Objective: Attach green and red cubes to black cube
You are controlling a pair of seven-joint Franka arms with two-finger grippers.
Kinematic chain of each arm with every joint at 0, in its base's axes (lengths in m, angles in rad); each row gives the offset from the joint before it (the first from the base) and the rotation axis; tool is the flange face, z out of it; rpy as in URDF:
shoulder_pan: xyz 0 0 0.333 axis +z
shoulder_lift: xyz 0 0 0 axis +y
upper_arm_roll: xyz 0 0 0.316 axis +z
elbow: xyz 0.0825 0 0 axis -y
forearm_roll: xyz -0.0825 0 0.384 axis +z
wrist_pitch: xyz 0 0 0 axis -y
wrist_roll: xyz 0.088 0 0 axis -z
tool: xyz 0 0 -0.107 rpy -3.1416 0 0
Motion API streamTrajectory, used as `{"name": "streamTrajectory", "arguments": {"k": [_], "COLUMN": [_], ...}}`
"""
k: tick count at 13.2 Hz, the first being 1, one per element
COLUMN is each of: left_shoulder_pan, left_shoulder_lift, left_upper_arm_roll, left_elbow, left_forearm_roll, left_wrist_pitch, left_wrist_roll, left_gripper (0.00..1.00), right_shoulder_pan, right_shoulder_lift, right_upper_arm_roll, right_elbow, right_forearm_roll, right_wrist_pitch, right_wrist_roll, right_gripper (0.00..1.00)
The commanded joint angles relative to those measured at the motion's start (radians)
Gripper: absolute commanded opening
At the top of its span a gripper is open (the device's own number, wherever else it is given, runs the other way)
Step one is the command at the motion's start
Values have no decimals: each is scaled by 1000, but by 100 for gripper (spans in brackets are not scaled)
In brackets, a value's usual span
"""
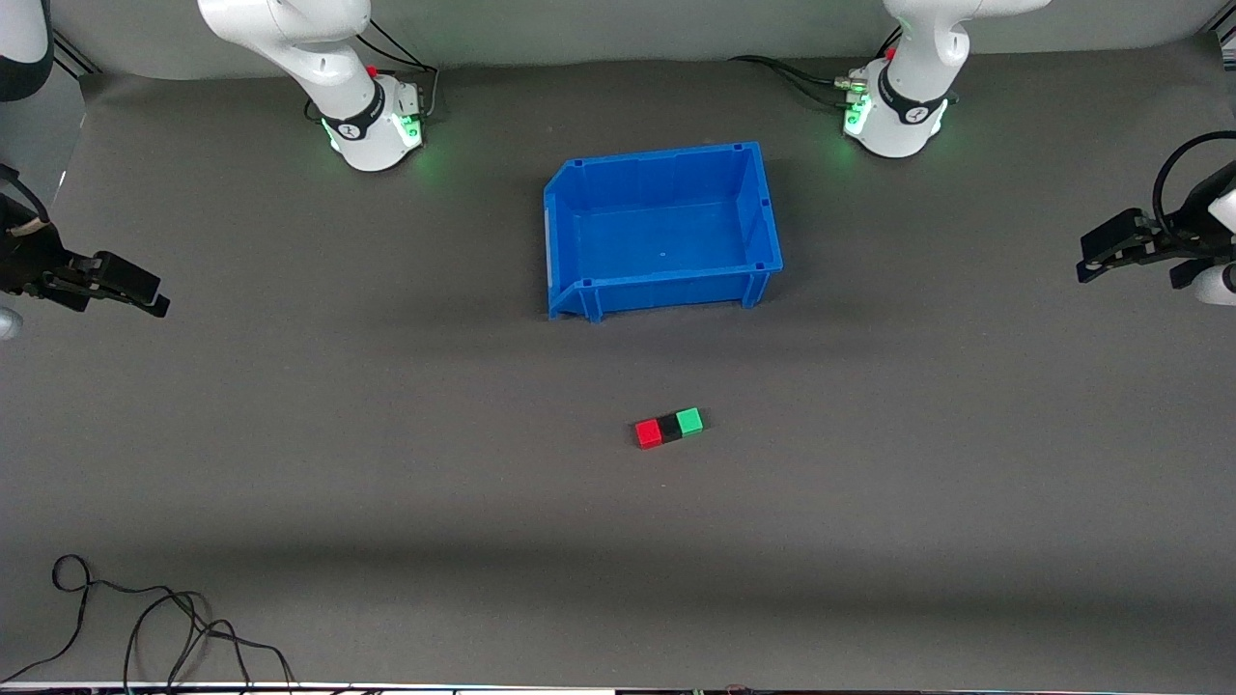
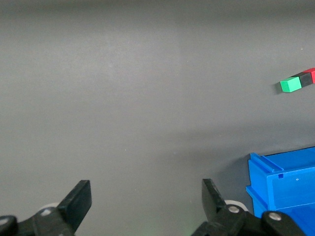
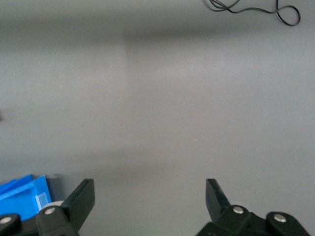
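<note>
The red cube (image 1: 648, 432), black cube (image 1: 669, 428) and green cube (image 1: 688, 421) lie touching in one short row on the grey mat, black in the middle, nearer the front camera than the blue bin. The left wrist view shows the same row far off: green cube (image 2: 290, 85), black cube (image 2: 305, 78), red cube (image 2: 312, 73). My left gripper (image 1: 1084, 259) (image 2: 146, 189) hangs open and empty over the left arm's end of the table. Over the right arm's end, my right gripper (image 1: 153, 292) (image 3: 149, 189) is open and empty too. Both are well away from the cubes.
An empty blue bin (image 1: 666, 290) (image 2: 285, 182) (image 3: 24, 189) stands mid-table, between the arms' bases and the cubes. A loose black cable (image 1: 164, 618) (image 3: 256, 7) lies at the front edge, toward the right arm's end.
</note>
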State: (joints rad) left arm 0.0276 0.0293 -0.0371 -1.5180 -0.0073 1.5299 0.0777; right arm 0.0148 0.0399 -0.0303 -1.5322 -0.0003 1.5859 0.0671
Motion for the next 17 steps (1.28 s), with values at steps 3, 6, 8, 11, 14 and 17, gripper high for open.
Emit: {"name": "streamTrajectory", "arguments": {"k": [3,6,8,11,14,17], "left_shoulder_pan": [-29,-28,-31,-43,-28,-11], "left_shoulder_lift": [-8,0,3,-2,1,3], "left_upper_arm_roll": [39,58,60,49,51,51], "left_elbow": [9,7,-7,-7,-8,-8], "left_forearm_roll": [12,15,15,15,15,16], "left_wrist_pitch": [-27,-10,-7,-14,-27,-11], "left_wrist_roll": [2,4,2,2,-21,-10], "left_gripper": [100,100,100,100,100,100], "right_shoulder_pan": [25,24,24,24,20,22], "right_shoulder_lift": [-48,-54,-55,-49,-40,-38], "right_upper_arm_roll": [-17,-17,-17,-17,-20,-19], "right_elbow": [-32,-43,-46,-46,-42,-40], "right_forearm_roll": [-21,-7,-4,-3,43,49], "right_wrist_pitch": [-3,-12,-27,-27,-35,-35], "right_wrist_roll": [-41,-40,-36,-30,-24,-21], "right_gripper": [100,100,100,100,100,100]}}
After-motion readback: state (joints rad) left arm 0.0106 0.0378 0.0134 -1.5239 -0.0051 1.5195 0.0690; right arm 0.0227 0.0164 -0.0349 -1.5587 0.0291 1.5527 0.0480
